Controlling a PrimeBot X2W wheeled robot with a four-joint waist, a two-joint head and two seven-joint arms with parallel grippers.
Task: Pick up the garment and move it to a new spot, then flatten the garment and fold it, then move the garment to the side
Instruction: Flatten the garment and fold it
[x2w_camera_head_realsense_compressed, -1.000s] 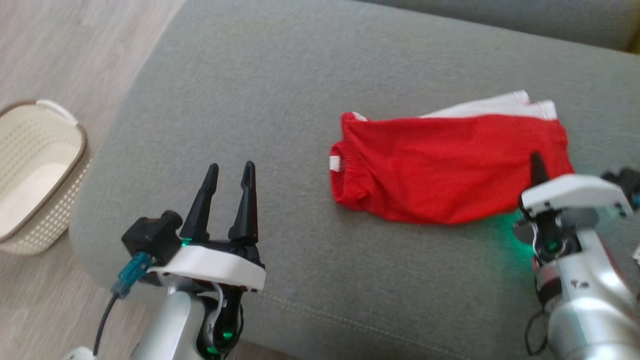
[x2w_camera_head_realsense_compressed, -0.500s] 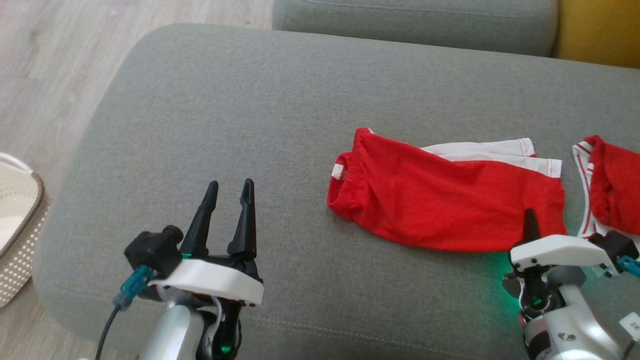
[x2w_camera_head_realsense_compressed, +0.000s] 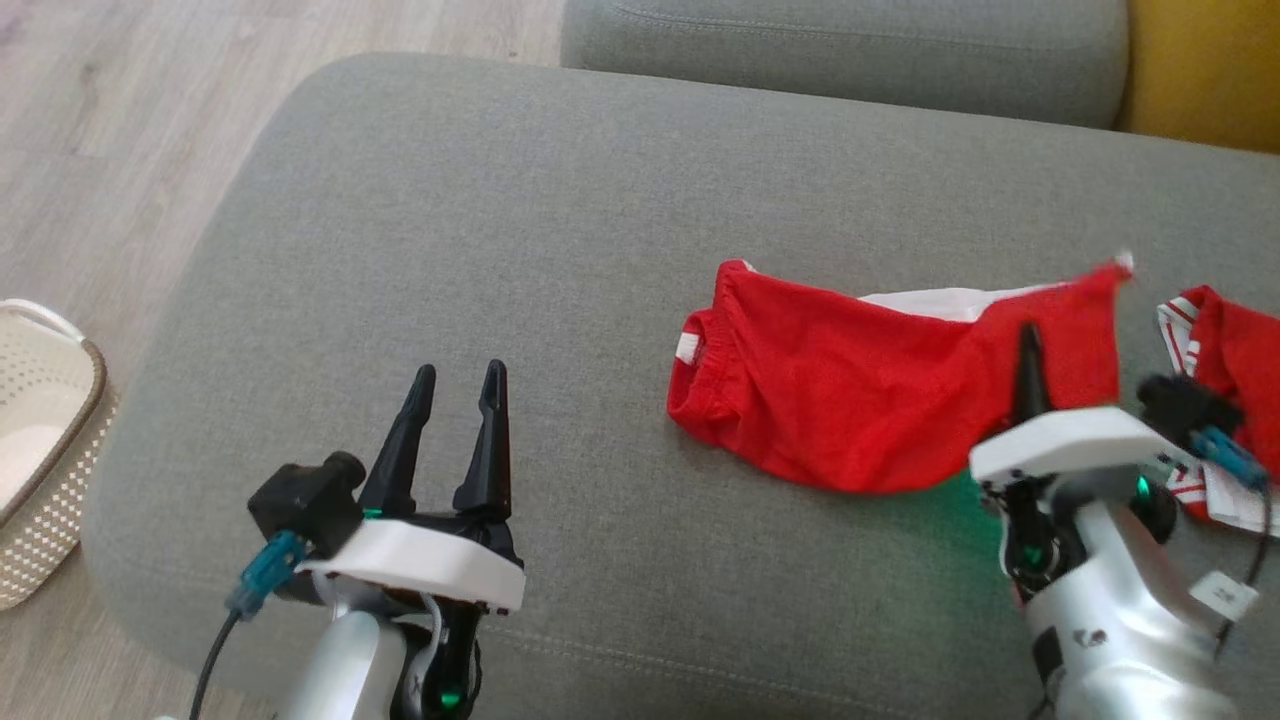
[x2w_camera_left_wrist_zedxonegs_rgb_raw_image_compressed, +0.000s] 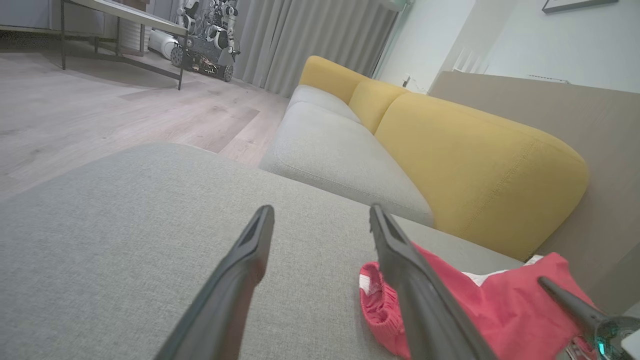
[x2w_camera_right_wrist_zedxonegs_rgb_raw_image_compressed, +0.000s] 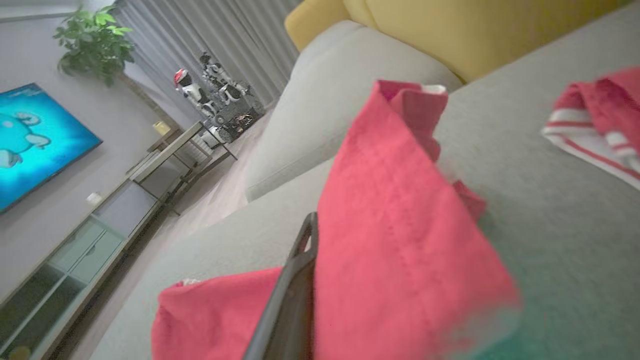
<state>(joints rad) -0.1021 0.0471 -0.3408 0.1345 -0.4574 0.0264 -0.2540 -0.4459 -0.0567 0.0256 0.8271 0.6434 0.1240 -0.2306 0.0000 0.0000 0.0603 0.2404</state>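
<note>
The garment (x2w_camera_head_realsense_compressed: 860, 390) is a pair of red shorts with white trim lying on the grey sofa cushion (x2w_camera_head_realsense_compressed: 520, 230), its waistband to the left. My right gripper (x2w_camera_head_realsense_compressed: 1026, 345) is shut on the garment's right end, which it holds raised off the cushion and folded over toward the left. In the right wrist view the red cloth (x2w_camera_right_wrist_zedxonegs_rgb_raw_image_compressed: 395, 225) drapes over my right gripper (x2w_camera_right_wrist_zedxonegs_rgb_raw_image_compressed: 312, 235), hiding one finger. My left gripper (x2w_camera_head_realsense_compressed: 456, 378) stands open near the cushion's front left, well apart from the garment (x2w_camera_left_wrist_zedxonegs_rgb_raw_image_compressed: 505, 305); nothing lies between its fingers (x2w_camera_left_wrist_zedxonegs_rgb_raw_image_compressed: 260, 240).
A second red piece with white stripes (x2w_camera_head_realsense_compressed: 1225, 350) lies at the cushion's right edge, just beyond my right wrist. A cream perforated basket (x2w_camera_head_realsense_compressed: 40, 440) stands on the wood floor at the left. Another grey seat (x2w_camera_head_realsense_compressed: 840, 40) and yellow backrests (x2w_camera_left_wrist_zedxonegs_rgb_raw_image_compressed: 475, 165) lie behind.
My right gripper has risen and moved left, lifting the garment's right end so it folds over. The left arm has stayed still. The head camera has shifted a little.
</note>
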